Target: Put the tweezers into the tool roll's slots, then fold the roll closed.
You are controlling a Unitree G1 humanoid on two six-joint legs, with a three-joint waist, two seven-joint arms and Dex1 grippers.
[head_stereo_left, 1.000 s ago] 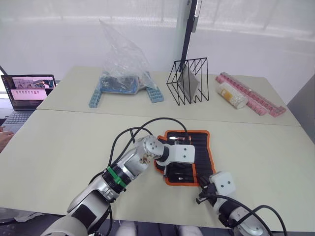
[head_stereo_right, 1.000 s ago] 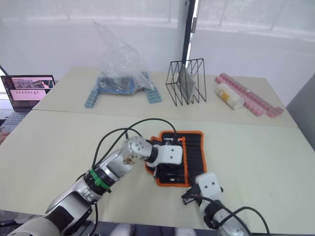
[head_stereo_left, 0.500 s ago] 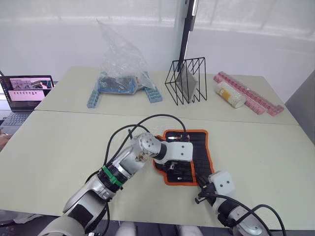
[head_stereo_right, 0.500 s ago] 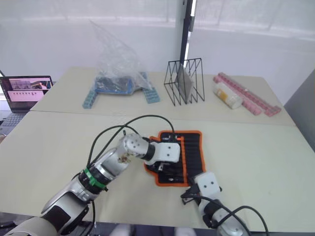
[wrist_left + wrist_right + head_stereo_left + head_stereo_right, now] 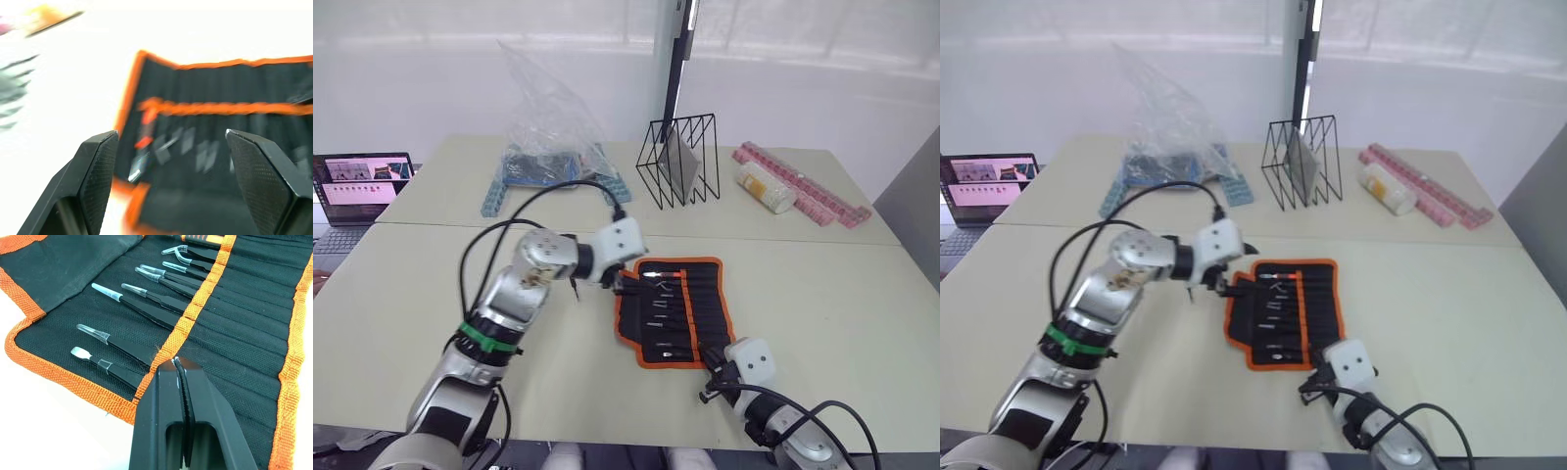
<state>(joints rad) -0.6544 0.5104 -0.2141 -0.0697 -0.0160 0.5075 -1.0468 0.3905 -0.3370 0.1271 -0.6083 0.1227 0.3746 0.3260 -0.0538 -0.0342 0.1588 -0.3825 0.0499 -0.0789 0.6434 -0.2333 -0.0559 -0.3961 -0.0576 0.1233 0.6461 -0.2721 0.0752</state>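
Two grippers flank the tool roll (image 5: 677,311), which lies unfolded on the table (image 5: 822,294). Left gripper (image 5: 619,284), fingers spread apart, sits at its far-left edge. Tweezers (image 5: 146,296) rest in the slots (image 5: 234,308); right gripper (image 5: 178,364), fingers pressed together, empty, hovers at the near edge.

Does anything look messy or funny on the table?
A bit: one thin, dark tool lies loose on the table left of the roll. The tool roll lies open and flat, with the tweezers tucked neatly side by side in the slots. It isn't folded shut yet.
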